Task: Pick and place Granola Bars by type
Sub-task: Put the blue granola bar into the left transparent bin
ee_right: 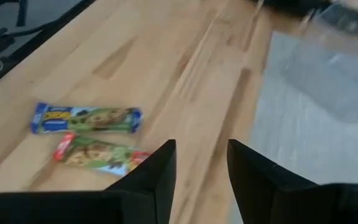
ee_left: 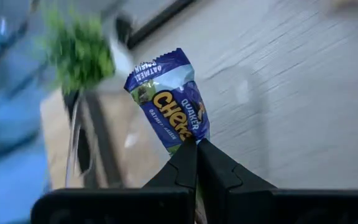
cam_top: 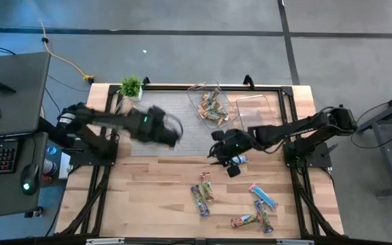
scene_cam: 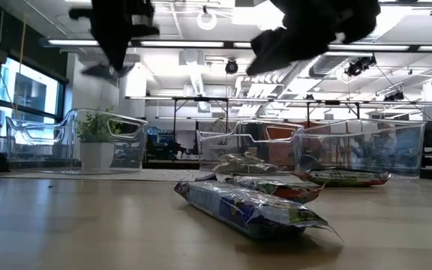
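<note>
A: Any print you can read?

B: Only on the blue granola bar [ee_left: 168, 99] in the left wrist view. Its wrapper says "QUAKER", and below that "CHEW" in big yellow letters, the rest cut off. "OATMEAL RAISIN" runs along the end.

A: And the bars lying on the desk?

B: Their print is too small to read.

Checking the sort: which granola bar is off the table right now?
The blue oatmeal-raisin bar, pinched by the left gripper fingers above the grey mat; the others lie loose.
</note>
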Tool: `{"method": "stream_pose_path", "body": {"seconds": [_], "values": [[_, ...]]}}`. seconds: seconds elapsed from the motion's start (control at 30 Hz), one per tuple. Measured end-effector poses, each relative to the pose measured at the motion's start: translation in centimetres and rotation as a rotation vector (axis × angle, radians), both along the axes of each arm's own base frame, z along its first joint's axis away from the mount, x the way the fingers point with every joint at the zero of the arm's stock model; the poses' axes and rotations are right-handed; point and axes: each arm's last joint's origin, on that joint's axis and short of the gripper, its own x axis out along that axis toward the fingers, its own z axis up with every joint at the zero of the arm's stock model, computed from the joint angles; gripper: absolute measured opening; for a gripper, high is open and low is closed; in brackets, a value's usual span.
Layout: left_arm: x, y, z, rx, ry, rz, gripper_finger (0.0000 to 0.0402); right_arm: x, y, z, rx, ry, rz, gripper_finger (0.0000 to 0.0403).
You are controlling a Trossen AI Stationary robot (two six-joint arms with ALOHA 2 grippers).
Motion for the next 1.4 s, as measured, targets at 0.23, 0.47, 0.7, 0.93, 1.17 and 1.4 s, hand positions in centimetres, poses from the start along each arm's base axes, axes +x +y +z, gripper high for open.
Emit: {"method": "stream_pose_path", "body": {"seconds": [0.23, 0.47, 0.7, 0.93, 1.17, 1.4], "values": [[-1.3, 6.9, -5.1, -0.203, 0.147, 0.161, 0.0000, -1.2, 1.7, -2.0, 0.020, 0.077, -0.021, 0.0126], [-2.1, 9.6, -10.7, -0.393, 0.077, 0.082, 0.0001, -2.0, 2.1, -3.7, 0.031, 0.072, -0.029, 0.0126], [-2.4, 10.3, -11.9, -0.425, 0.022, 0.070, 0.0019, -2.8, 2.1, -5.1, 0.062, 0.070, -0.043, 0.0126], [-1.8, 10.7, -10.6, -0.369, 0.058, 0.011, 0.0093, -2.9, 2.0, -5.4, 0.061, 0.071, -0.045, 0.0126], [0.2, 10.8, -4.3, -0.396, -0.027, -0.043, 0.0121, -2.8, 2.0, -5.3, 0.062, 0.060, -0.045, 0.0126], [3.4, 6.4, 3.0, -0.456, -0.259, -0.356, 0.0121, -2.8, 2.0, -5.3, 0.061, 0.060, -0.047, 0.0126]]}}
